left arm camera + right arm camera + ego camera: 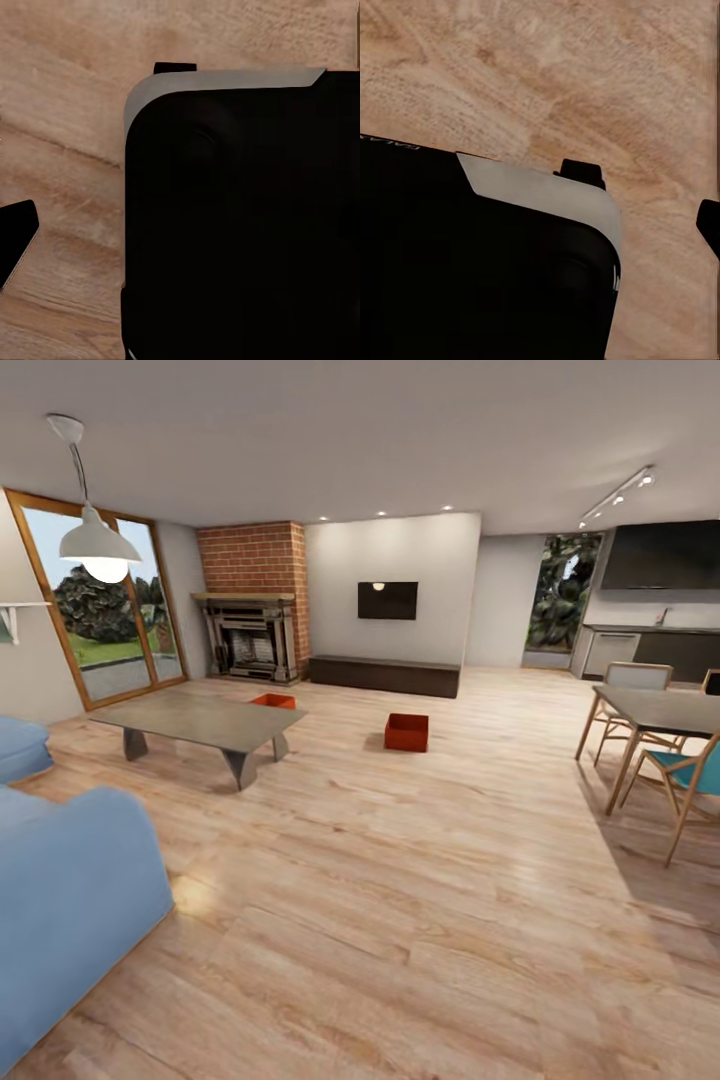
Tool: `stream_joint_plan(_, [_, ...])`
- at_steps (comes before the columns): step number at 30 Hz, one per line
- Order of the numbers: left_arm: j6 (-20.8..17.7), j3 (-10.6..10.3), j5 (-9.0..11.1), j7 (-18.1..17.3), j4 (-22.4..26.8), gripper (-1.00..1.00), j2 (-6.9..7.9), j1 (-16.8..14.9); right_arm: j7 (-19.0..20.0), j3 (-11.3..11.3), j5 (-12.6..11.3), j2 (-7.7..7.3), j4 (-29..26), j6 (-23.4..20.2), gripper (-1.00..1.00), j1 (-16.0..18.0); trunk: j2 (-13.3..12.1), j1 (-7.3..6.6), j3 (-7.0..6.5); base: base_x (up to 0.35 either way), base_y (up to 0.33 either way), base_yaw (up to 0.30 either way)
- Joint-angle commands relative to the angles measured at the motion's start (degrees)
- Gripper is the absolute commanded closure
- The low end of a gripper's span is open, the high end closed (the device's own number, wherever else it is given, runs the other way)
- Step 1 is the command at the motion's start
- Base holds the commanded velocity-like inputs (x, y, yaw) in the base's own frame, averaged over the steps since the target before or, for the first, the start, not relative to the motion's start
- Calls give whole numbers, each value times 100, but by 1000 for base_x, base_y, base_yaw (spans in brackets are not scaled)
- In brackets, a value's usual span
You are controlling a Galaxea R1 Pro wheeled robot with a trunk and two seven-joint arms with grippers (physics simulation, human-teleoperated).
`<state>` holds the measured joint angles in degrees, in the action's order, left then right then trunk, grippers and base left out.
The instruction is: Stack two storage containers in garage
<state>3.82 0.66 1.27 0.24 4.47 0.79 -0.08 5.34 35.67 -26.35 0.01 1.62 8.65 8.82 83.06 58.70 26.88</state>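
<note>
Two orange-red, thin-walled rectangular open boxes sit upright on light wood planks. One box [407,732] stands in the open just right of the frame's centre. The other box [274,701], left of centre, shows only partly behind the far edge of a low grey table [200,719].

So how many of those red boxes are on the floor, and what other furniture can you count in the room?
Orange-red storage containers: 2 (one in the open, one behind the coffee table)
Coffee tables: 1
Dining tables: 1
Chairs: 3
Blue sofas: 1
Low dark cabinets: 1
Total: 9
</note>
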Motion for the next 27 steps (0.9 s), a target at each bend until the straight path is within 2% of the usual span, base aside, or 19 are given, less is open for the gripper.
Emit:
stream_joint_plan(1, [14,4,13,2,1,-100,0,-1,38,37,-61,-1,18,31,-100,6,2,3,5,322,0,0])
stream_joint_plan(20, [14,4,13,2,1,-100,0,-1,38,37,-56,16,16,47,-100,6,2,3,5,322,0,-2])
stream_joint_plan(27, [14,4,13,2,0,-100,0,-1,38,37,-54,17,16,49,-100,6,2,3,5,322,0,-207])
